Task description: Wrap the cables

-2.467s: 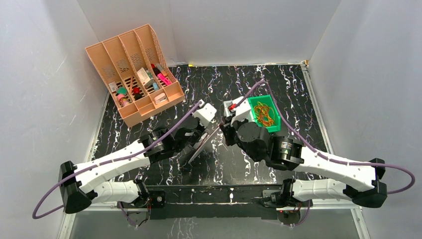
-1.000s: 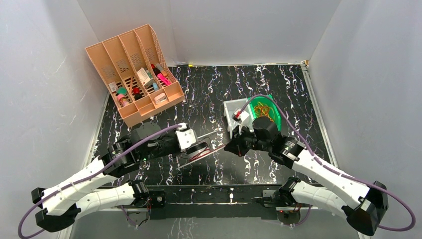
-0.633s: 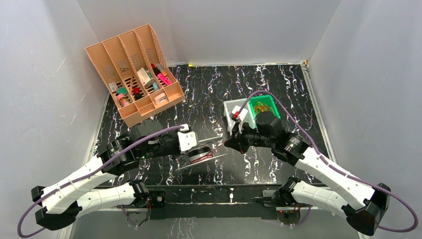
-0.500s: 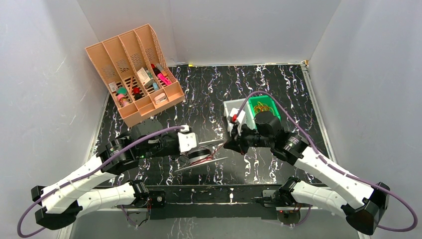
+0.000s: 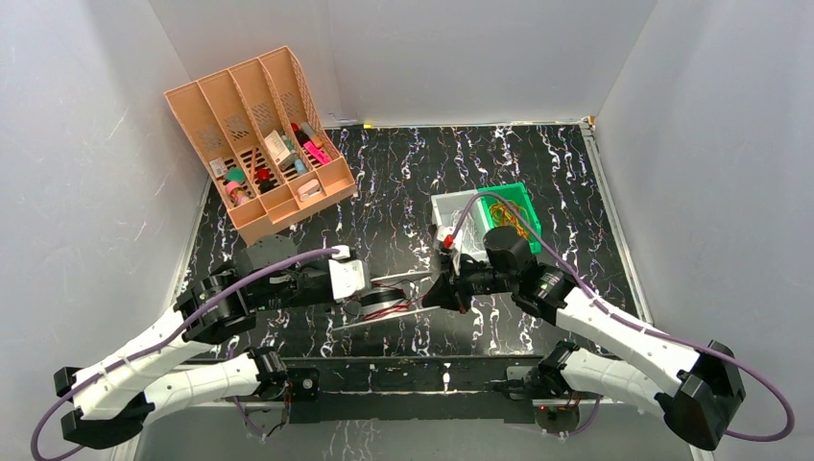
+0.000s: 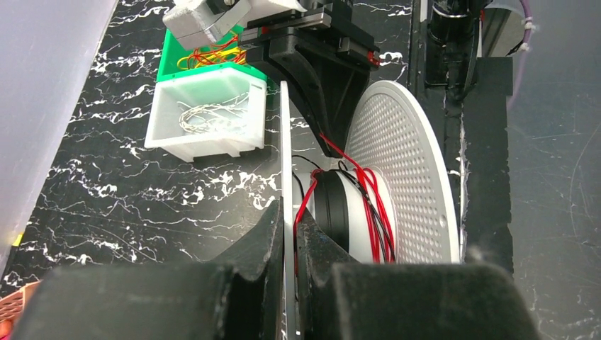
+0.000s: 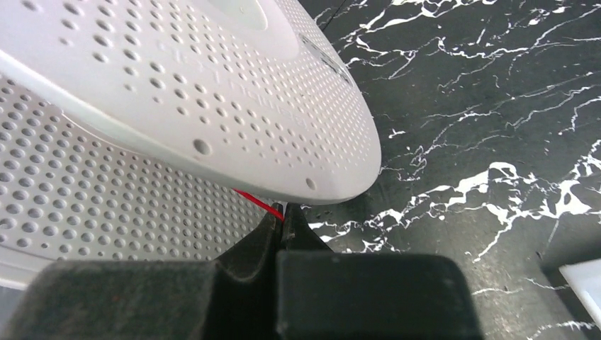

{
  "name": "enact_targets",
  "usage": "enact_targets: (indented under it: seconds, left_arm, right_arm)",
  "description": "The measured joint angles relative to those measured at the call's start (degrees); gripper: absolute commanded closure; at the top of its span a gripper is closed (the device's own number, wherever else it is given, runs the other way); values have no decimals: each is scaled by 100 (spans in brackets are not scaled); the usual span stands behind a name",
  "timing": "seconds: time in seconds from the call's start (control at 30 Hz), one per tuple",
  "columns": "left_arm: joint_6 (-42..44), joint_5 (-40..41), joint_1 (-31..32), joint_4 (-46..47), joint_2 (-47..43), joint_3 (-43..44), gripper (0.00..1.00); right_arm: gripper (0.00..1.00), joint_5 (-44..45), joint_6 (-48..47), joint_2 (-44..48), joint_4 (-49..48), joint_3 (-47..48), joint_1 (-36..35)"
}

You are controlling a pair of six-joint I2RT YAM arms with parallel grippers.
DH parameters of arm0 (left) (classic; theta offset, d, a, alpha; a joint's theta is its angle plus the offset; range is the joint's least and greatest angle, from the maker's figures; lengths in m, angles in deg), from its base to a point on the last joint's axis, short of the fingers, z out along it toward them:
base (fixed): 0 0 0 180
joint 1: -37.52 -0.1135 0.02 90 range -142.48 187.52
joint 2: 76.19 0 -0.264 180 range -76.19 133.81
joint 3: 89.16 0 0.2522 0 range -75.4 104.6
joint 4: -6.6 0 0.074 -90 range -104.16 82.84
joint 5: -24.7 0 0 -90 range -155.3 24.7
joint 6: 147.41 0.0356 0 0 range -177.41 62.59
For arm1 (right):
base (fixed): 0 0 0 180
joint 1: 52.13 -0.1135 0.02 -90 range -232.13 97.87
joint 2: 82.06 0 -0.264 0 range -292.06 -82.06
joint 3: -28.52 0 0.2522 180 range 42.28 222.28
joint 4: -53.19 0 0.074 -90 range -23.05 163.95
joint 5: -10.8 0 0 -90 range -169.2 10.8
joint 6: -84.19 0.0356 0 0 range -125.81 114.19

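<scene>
The right arm [image 5: 595,322] has drawn back toward the near edge, uncovering the white bin [image 5: 523,197] right of the worktop's middle. The perforated white spool [image 5: 384,300] is held on edge by the middle of the near edge, with the left gripper [image 6: 289,212] clamped on one flange rim. The right gripper [image 7: 283,211] pinches the red cable [image 7: 255,201] between the flanges, and the rest is wound on the hub.

spool [image 6: 405,159]: white plastic, matt, perforated with small holes
cables [image 6: 373,205]: thin red wire, smooth coating
surface [image 6: 106,177]: black, white-veined marble look, slight sheen
left end effector [image 6: 287,227]: black matt plastic
organiser [image 5: 259,134]: tan plastic, latticed
</scene>
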Motion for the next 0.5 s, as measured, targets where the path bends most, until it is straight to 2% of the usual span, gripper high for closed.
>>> enact_targets:
  seconds: [0.33, 0.5]
  left_arm:
    - [-243, -214, 0, 404, -151, -232, 100]
    - [-354, -380, -2, 643, -160, -275, 100]
  right_arm:
    - [100, -354, 1069, 2, -1939, -914, 2]
    - [99, -575, 1460, -48, -2616, -1154, 7]
